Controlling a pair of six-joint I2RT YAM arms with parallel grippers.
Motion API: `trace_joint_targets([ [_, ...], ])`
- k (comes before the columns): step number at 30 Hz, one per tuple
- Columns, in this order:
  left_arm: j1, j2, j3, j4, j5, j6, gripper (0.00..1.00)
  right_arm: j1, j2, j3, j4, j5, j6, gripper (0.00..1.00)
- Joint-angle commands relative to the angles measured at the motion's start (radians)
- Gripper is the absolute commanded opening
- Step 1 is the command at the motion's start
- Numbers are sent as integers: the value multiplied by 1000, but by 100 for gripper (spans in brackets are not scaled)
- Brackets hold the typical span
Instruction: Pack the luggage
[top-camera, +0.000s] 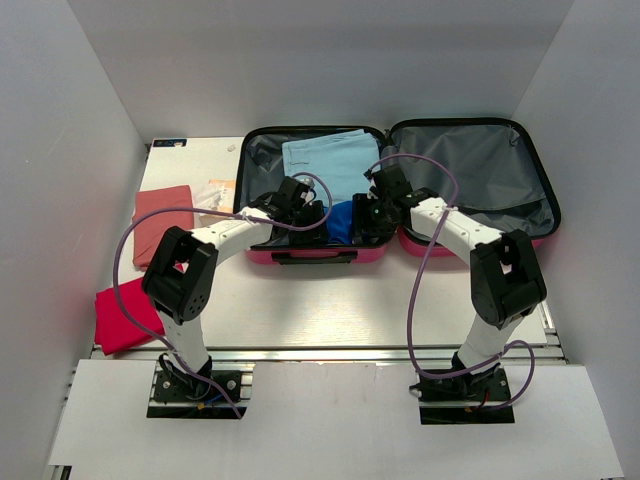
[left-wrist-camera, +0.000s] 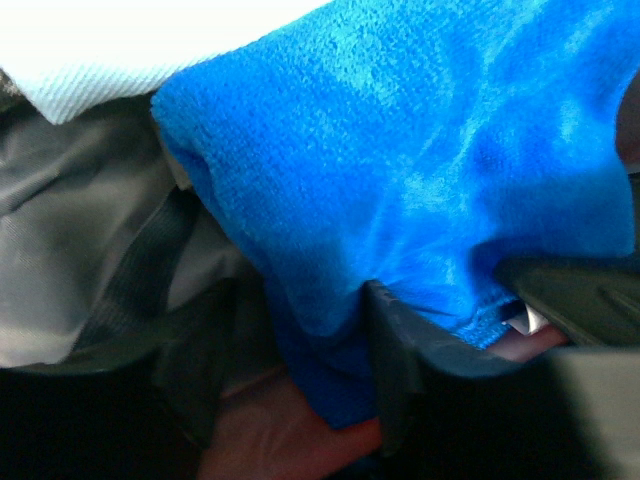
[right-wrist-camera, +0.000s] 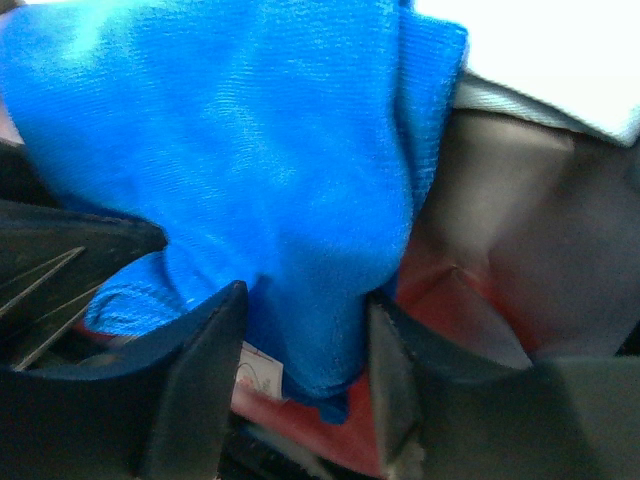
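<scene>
The luggage (top-camera: 243, 175) lies open on the table, pink shell and grey lining, with its lid half (top-camera: 470, 165) to the right. A light blue folded cloth (top-camera: 330, 160) lies in the left half. A bright blue towel (top-camera: 341, 222) rests at that half's near edge. My left gripper (top-camera: 312, 215) and right gripper (top-camera: 362, 218) flank it. In the left wrist view the blue towel (left-wrist-camera: 420, 150) drapes between the parted jaws of my left gripper (left-wrist-camera: 300, 370). In the right wrist view my right gripper (right-wrist-camera: 305, 350) is open, a fold of the towel (right-wrist-camera: 230, 150) hanging loosely between the jaws.
A salmon-red folded cloth (top-camera: 160, 222) and a bright pink-red cloth (top-camera: 125, 315) lie on the table left of the luggage. A small packet (top-camera: 215, 190) sits by the luggage's left wall. White walls close in the table on three sides.
</scene>
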Motion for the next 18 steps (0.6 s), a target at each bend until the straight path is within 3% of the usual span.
trace_joint_targets([
  [1, -1, -68, 33, -88, -7, 25, 66, -3, -76, 51, -60, -5, -28, 60],
  [2, -1, -85, 36, -95, -14, 28, 76, -5, -89, 54, -63, -4, -34, 63],
  [3, -1, -99, 48, -101, -23, 34, 79, -3, -111, 63, -72, -4, -37, 69],
  [8, -1, -177, 72, -131, -53, 66, 98, -6, -156, 79, -77, 16, -74, 79],
  [14, -1, -150, 101, -130, -74, 88, 98, -22, -98, 138, -86, 47, -117, 81],
  [18, -1, -98, 134, -121, -66, 94, 88, -26, -76, 123, -17, 17, -157, 76],
])
